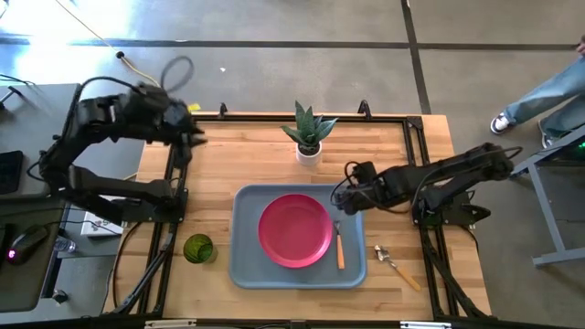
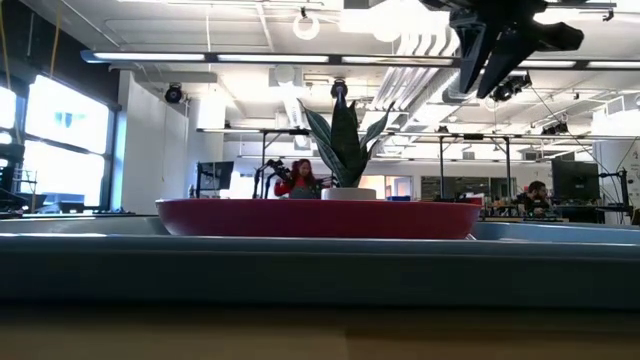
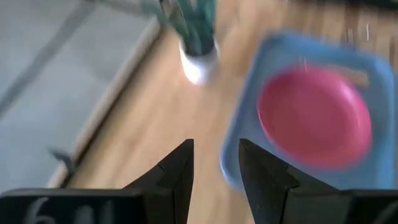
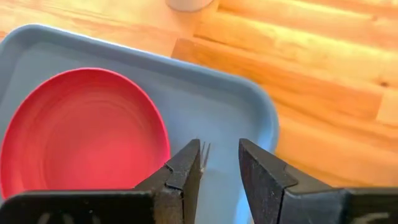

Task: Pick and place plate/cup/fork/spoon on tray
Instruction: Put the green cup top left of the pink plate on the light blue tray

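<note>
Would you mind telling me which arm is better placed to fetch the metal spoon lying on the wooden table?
The right. Its tool hangs open over the grey-blue tray's right rim, and the wooden-handled spoon lies just off that same side. The left tool is at the table's far left corner, across the tray.

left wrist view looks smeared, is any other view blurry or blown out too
Left wrist view: motion-blurred, the plate, tray and potted plant are smeared. Right wrist view: sharp on plate and tray. High view: clear, with glare at the top-left floor. Low view: bright ceiling lights and windows, near tray rim soft.
</note>
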Robot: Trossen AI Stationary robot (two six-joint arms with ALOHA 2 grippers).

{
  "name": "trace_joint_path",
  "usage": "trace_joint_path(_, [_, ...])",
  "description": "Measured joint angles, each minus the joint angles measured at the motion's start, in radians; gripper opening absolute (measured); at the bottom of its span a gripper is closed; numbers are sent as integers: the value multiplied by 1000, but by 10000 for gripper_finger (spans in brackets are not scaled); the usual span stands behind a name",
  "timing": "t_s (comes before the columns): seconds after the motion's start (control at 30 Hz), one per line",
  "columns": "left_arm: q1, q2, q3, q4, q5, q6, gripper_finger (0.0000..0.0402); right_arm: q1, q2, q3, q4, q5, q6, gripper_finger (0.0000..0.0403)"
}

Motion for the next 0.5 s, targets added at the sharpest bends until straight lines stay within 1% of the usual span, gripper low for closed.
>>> trace_joint_path(0.17, [-108, 11, -51, -157, 1, -107, 118, -48, -6, 0, -2, -14, -93, 99])
trace_joint_path(0.23, [-153, 9, -89, -173, 12, -147, 118, -66, -6, 0, -2, -14, -126, 99])
trace_joint_path(0.4, [-268, 5, -194, -176, 93, -214, 118, -108, -6, 0, -2, -20, -192, 99])
trace_joint_path(0.5, [-339, 6, -259, -166, 105, -253, 118, -129, -6, 0, -2, -44, -224, 99])
